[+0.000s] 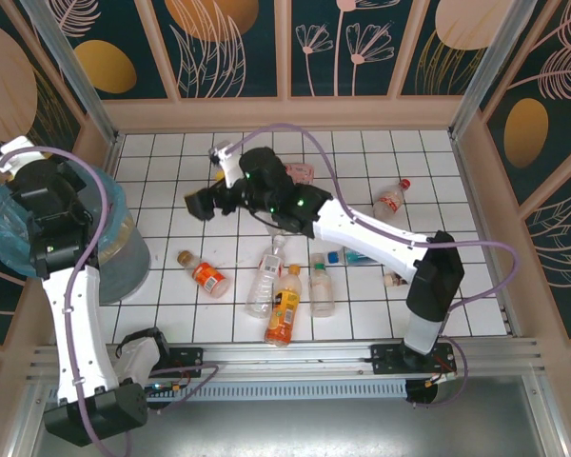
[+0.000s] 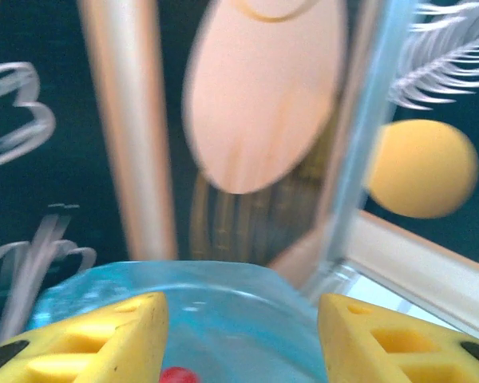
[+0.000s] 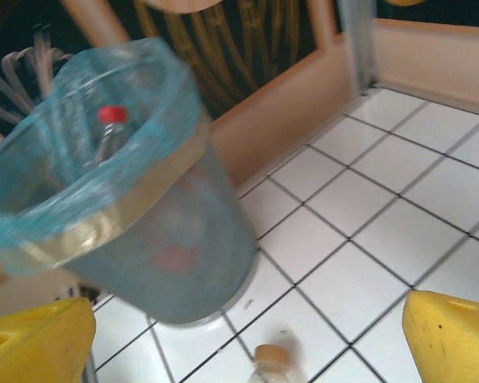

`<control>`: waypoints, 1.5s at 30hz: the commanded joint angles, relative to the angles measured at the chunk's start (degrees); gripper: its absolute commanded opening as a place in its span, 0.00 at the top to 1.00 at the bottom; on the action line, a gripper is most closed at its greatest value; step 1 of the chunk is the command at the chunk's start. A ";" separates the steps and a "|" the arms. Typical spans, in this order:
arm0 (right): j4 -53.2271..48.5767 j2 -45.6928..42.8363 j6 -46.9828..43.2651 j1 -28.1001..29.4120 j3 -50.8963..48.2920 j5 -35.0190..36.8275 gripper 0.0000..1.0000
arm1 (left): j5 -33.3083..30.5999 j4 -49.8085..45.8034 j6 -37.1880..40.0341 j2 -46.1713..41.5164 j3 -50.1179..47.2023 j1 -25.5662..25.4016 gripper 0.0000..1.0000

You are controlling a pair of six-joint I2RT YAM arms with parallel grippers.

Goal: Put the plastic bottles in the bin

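**Barely begun: at least one bottle in, most on the tiles**

The bin [image 1: 126,255] stands at the left edge of the tiled floor, its blue bag folded over the rim. The right wrist view shows a red-capped bottle [image 3: 108,132] upright inside the bag, so at least one delivery is done (how many more lie beneath it, I cannot tell).

The left gripper [image 2: 241,319] hangs over the bin's mouth with its yellow fingers part open and nothing between them; a red cap shows just below, down in the bag. The right gripper [image 3: 247,307] is spread wide and holds nothing. It hovers over the floor between the bin and the scattered bottles, with a brown-capped bottle [image 1: 205,276] lying near it on the tiles.

Most of the work is left. A cluster of three bottles [image 1: 284,305] lies at the centre front. A pink-labelled one [image 1: 301,172] lies near the back, a red-capped one [image 1: 390,201] to the right, and a blue-labelled one [image 1: 359,255] is half hidden under the right arm. I judge the task well short of halfway.
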 commanded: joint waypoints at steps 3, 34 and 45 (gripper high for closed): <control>-18.80 3.90 2.25 -4.37 9.55 11.85 0.01 | 8.49 -3.92 -1.26 2.34 6.39 -11.48 0.46; -36.59 -24.89 20.83 -20.68 -33.77 16.08 0.13 | 43.66 4.77 0.46 27.02 4.33 -47.02 0.36; -33.89 -18.58 25.23 -27.98 -28.09 22.61 0.09 | 31.86 7.10 -0.83 28.82 5.05 -47.04 0.33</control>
